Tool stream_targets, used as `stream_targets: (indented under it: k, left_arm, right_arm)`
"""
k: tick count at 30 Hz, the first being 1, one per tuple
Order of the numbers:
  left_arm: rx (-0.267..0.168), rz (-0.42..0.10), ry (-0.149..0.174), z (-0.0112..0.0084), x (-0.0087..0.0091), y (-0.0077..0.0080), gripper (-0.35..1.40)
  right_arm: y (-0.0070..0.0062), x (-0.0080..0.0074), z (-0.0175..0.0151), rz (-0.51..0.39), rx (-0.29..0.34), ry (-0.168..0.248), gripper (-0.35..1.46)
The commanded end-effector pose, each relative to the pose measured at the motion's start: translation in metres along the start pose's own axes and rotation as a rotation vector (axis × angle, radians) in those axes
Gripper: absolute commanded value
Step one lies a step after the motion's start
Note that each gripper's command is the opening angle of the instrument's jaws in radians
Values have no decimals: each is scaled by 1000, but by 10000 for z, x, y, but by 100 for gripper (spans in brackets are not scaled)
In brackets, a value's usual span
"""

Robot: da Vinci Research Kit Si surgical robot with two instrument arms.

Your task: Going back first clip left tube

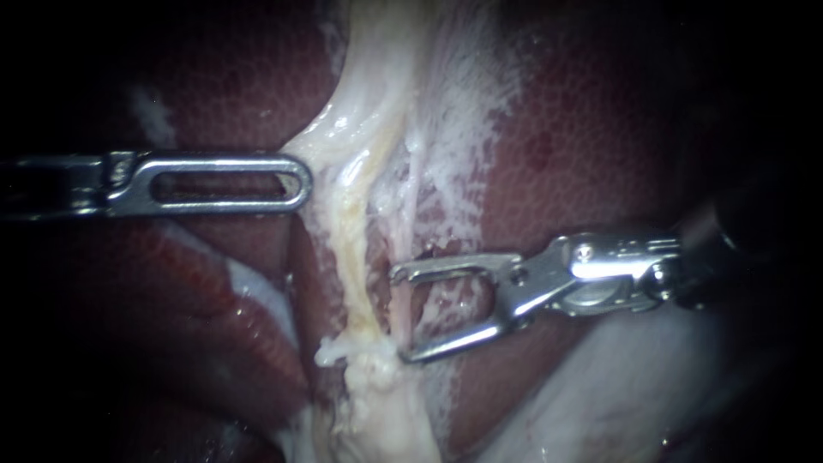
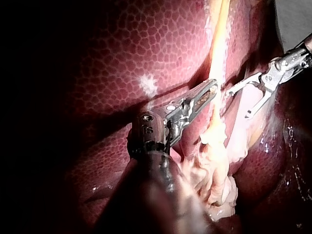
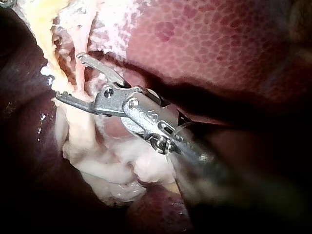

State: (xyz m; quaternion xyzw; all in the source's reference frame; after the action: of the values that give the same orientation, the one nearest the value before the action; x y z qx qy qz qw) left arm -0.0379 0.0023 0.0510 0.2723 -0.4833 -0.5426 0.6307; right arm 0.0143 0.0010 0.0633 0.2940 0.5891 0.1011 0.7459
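My right instrument (image 1: 399, 315) comes in from the right with its two bare jaws open wide. A thin pinkish tube (image 1: 400, 296) runs between them without being gripped; no clip shows on it. The right wrist view has the same open jaws (image 3: 68, 76) straddling the tube (image 3: 77, 46). Beside it to the left lies a thicker yellowish strand (image 1: 353, 249). My left instrument (image 1: 302, 180) reaches in from the left, its slotted jaws shut on the edge of the pale tissue (image 1: 330, 141), which tents toward its tip. In the left wrist view its tip (image 2: 212, 87) meets that strand.
Dark red mottled liver (image 1: 600, 129) lies on both sides of the pale band. A frayed lump of whitish tissue (image 1: 377, 403) hangs below the jaws. A pale smooth surface (image 1: 617, 394) sits at the lower right.
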Motion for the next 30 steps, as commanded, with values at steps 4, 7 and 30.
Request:
stream_targets:
  k: [4,7,30]
  left_arm:
    - [1,0,0,0,0,1,-35]
    - [1,1,0,1,1,2,-35]
    - [12,12,-19,32,27,30,-35]
  right_arm:
    - [-5,7,-29,-13,-25,1,60]
    - [-6,17,-49,-19,-51,4,60]
    - [-10,40,-78,-43,-85,-1,60]
